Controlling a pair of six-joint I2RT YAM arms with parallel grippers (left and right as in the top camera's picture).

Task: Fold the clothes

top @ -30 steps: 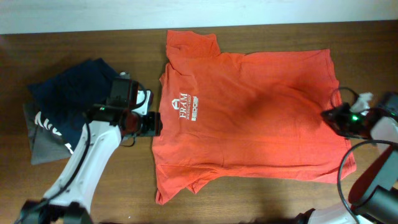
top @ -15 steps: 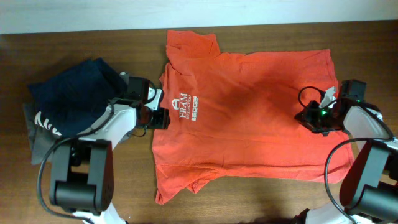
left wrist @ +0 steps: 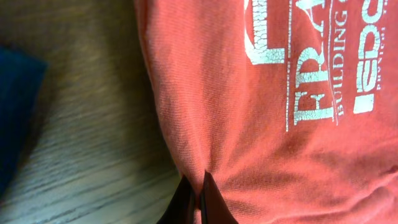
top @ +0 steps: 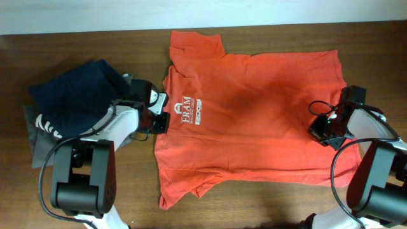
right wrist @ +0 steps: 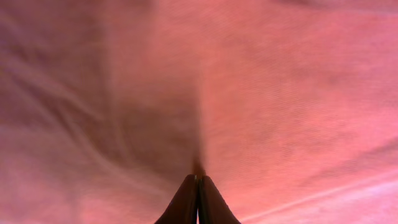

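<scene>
Lying flat mid-table, orange-red T-shirt [top: 254,114], neck end left. White chest print [left wrist: 311,68] reads "FRA…" over "BUILDING"; rest cropped. L gripper [left wrist: 199,179] closed tight, nipping shirt's left edge. R gripper [right wrist: 198,180] closed tight, empty, just over cloth nr right hem. Navy garment [top: 70,95] far left.

Orange-red T-shirt [top: 254,127] with white lettering [top: 189,109], navy garment [top: 73,95], grey garment [top: 41,151], brown woodgrain table [top: 95,44]

Both arms lie low and bent inward. The left gripper [top: 159,122] is pinched tight on the shirt's [top: 254,114] edge. The right gripper [top: 320,131] has its fingertips pressed together, with no cloth between them.
</scene>
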